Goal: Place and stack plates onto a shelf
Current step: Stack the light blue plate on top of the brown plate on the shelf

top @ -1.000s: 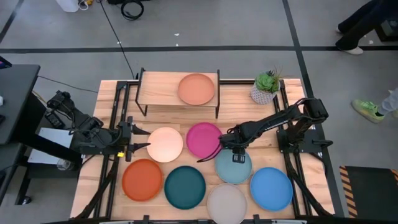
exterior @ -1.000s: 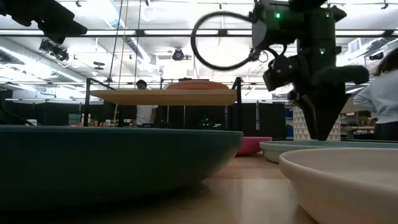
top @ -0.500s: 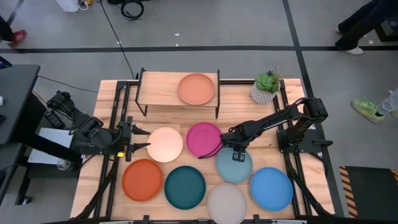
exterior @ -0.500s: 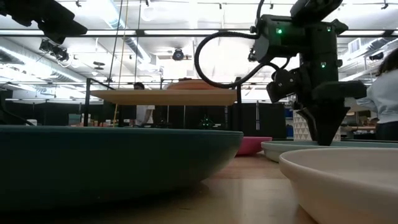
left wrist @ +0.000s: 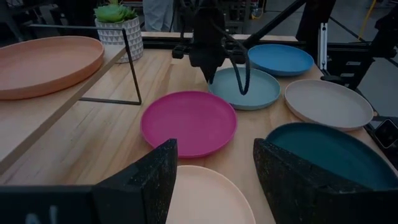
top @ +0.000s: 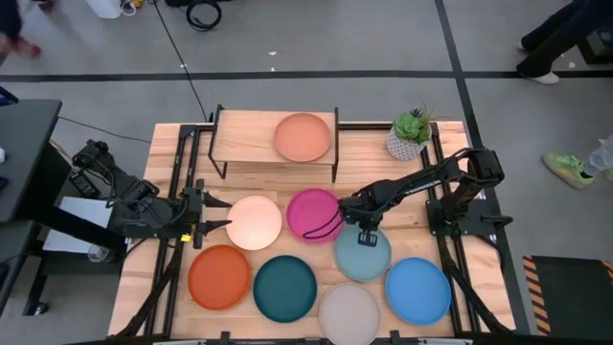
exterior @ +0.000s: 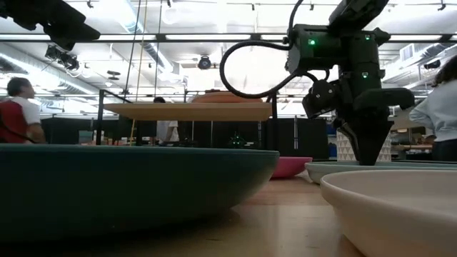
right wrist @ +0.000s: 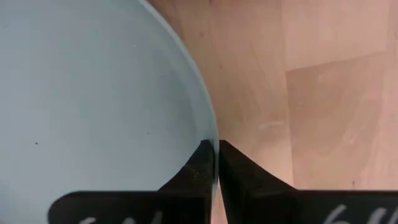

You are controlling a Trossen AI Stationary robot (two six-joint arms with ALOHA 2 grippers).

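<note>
Several plates lie flat on the slatted table: peach (top: 254,222), magenta (top: 314,214), light blue (top: 362,254), bright blue (top: 418,290), orange (top: 218,276), dark teal (top: 284,287) and pale grey (top: 350,312). A salmon plate (top: 302,137) rests on the shelf (top: 249,139) at the far side. My right gripper (top: 362,228) is shut on the light blue plate's far rim. Open and holding nothing, my left gripper (top: 225,213) waits at the peach plate's left edge. My right gripper pinches the light blue plate's rim (right wrist: 213,138) at its far edge, one finger on the inner side and one outside. The fingers (exterior: 370,153) come from above, pointing down. The plate still lies level on the table.
A potted plant (top: 410,134) stands at the far right, beside the shelf. Black frame rails run along the table's left and right sides. People stand in the room beyond the table. Bare wood shows between the shelf and the plates.
My right gripper has come down a little onto the light blue plate's far rim, and has shut there. The plate has stayed on the table.
</note>
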